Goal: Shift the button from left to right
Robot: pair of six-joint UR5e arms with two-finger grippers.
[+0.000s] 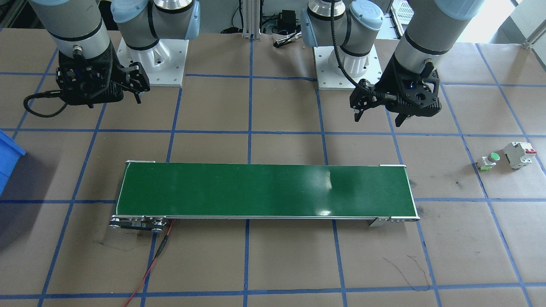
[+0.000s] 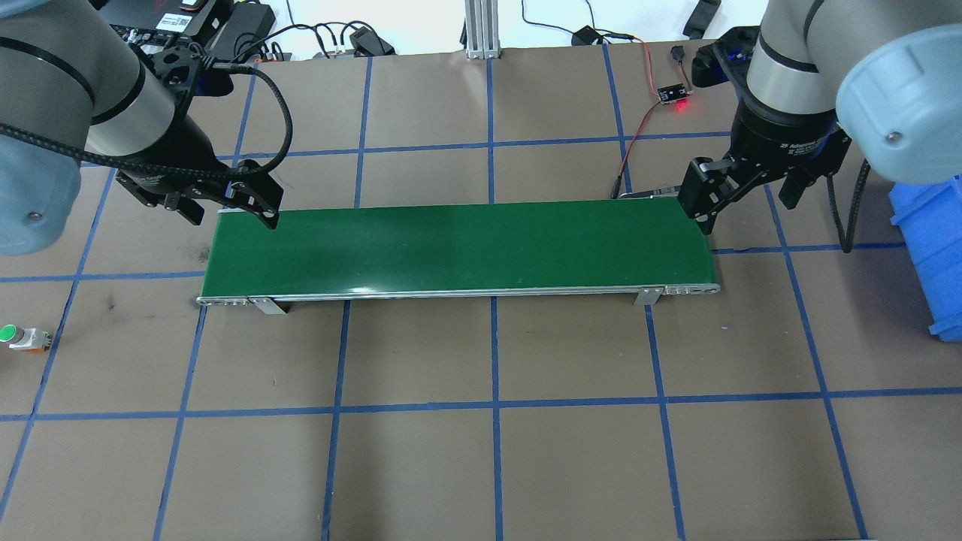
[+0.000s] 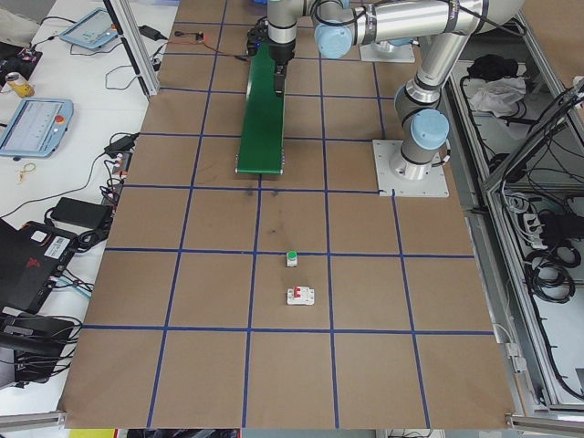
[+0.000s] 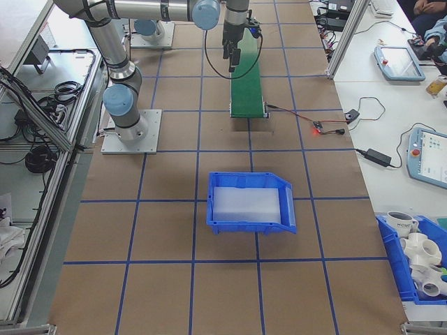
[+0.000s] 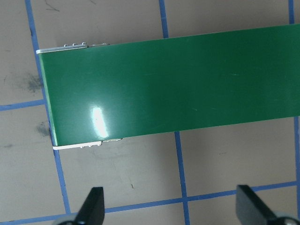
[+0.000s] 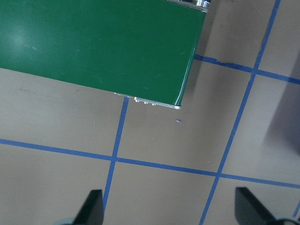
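The button [image 1: 488, 160], with a green cap on a white body, lies on the brown table far out on my left side, also seen in the overhead view [image 2: 19, 336] and the left side view [image 3: 292, 258]. My left gripper [image 2: 231, 218] hovers open and empty over the left end of the green conveyor belt [image 2: 458, 244], well away from the button. Its wrist view shows its spread fingertips [image 5: 93, 206] above that belt end [image 5: 173, 89]. My right gripper [image 2: 744, 210] hangs open and empty beside the belt's right end [image 6: 93, 42].
A white circuit breaker [image 1: 519, 154] with a red tab lies just beyond the button. A blue bin [image 2: 932, 248] stands at the table's right end, also in the right side view [image 4: 250, 202]. A red wire [image 1: 149, 268] runs from the belt's motor end.
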